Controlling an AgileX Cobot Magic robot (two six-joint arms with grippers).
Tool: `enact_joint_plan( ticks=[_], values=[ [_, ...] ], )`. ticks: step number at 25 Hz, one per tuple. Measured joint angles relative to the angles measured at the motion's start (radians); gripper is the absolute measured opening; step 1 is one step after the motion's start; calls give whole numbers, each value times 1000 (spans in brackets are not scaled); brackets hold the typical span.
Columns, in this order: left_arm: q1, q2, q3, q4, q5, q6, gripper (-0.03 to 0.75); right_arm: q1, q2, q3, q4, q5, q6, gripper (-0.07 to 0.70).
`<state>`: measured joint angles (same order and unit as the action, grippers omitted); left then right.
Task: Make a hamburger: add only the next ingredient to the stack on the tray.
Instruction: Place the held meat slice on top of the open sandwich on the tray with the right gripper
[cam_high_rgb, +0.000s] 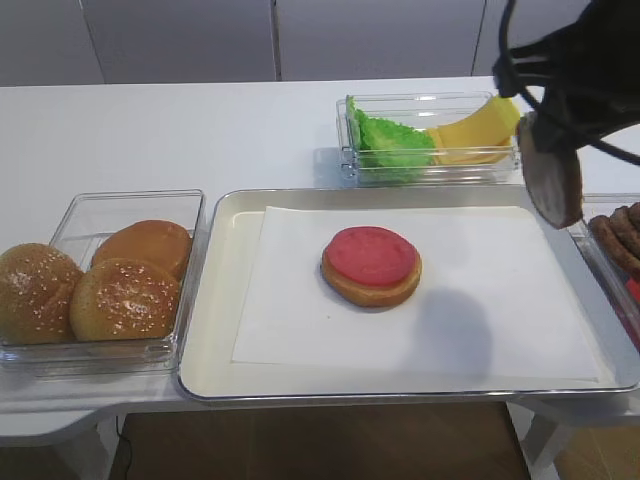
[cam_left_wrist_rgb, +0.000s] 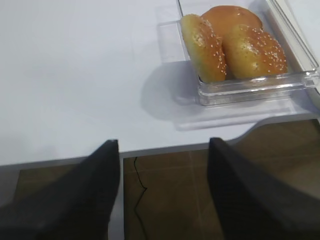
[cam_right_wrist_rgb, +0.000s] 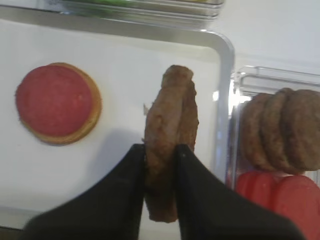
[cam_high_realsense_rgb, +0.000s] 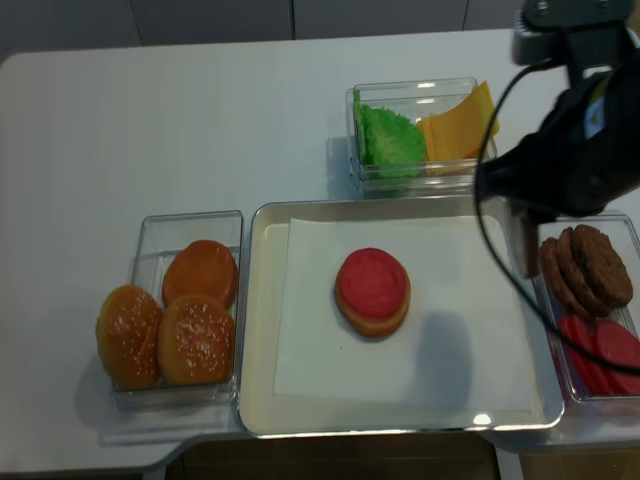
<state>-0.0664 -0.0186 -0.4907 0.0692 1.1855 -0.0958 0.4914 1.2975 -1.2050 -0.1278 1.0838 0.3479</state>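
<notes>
Right hand (cam_right_wrist_rgb: 160, 165): both black fingers (cam_right_wrist_rgb: 120, 195) clamped on the meat patty (cam_right_wrist_rgb: 170, 130), one on each flat face. Patty hangs on edge, vertical, upper rim pinched between the fingers, lower part projecting beyond the fingertips. In the exterior high view the patty (cam_high_rgb: 552, 178) hangs below the arm, clear of any surface, over the right rim of the tray (cam_high_rgb: 225, 300).

Stack (cam_right_wrist_rgb: 57, 102): tan bun base with red slice on top, flat on the white paper sheet (cam_high_rgb: 300, 300). Lies well to the left of the right hand, apart from the held patty, nothing touching it.

To the right of the right hand, past the tray rim: clear box (cam_right_wrist_rgb: 245, 80) holding more patties (cam_right_wrist_rgb: 285, 127) on edge, with red slices (cam_right_wrist_rgb: 280, 197) nearer the camera.

Left hand (cam_left_wrist_rgb: 162, 195): fingers stand apart, nothing between them, poised over the tabletop (cam_left_wrist_rgb: 75, 75) edge. Sesame buns (cam_left_wrist_rgb: 232, 42) in a clear box lie ahead of it and to its right.
</notes>
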Motion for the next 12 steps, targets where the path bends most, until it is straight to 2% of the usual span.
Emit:
enact_joint_plan(
  ticks=[8,12],
  values=[
    [0,0,0,0,0,0,415,183,66,-19,-2,-27,68,137],
    [0,0,0,0,0,0,415,219,133,-19,-20,-54,93,137]
  ],
)
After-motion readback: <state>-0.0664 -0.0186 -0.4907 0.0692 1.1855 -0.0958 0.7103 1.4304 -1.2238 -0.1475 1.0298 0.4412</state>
